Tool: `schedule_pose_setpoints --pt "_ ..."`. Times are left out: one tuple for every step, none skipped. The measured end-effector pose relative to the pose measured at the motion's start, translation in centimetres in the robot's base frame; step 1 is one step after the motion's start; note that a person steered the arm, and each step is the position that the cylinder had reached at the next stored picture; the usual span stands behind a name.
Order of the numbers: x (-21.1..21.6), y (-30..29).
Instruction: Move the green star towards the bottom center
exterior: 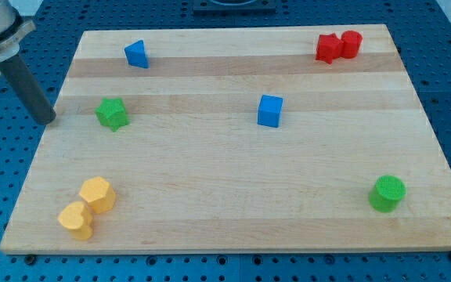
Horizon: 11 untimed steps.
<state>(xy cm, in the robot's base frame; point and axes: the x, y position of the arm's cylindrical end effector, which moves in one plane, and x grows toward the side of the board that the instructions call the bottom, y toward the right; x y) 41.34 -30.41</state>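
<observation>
The green star (112,113) lies on the wooden board (233,196) at the view's left, in the upper half. My tip (48,121) is at the board's left edge, level with the star and to its left, with a gap between them. The rod leans up toward the view's top left corner.
A blue triangular block (136,54) lies at top left. A blue cube (270,110) is near the middle. A red star (328,48) and a red cylinder (351,44) touch at top right. A green cylinder (387,193) is at bottom right. Two yellow blocks, a hexagon (98,193) and a heart (76,221), lie at bottom left.
</observation>
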Motion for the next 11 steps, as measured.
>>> schedule_pose_setpoints --pt "-0.1 0.9" --pt "-0.1 7.8" --pt "-0.6 11.0" --pt "-1.7 11.0" --pt "-1.8 12.6" --pt "-1.3 15.8" --pt "-0.3 19.8" --pt "1.2 22.7" --pt "2.0 23.0" --pt "0.8 21.4" --pt "-0.6 19.3"
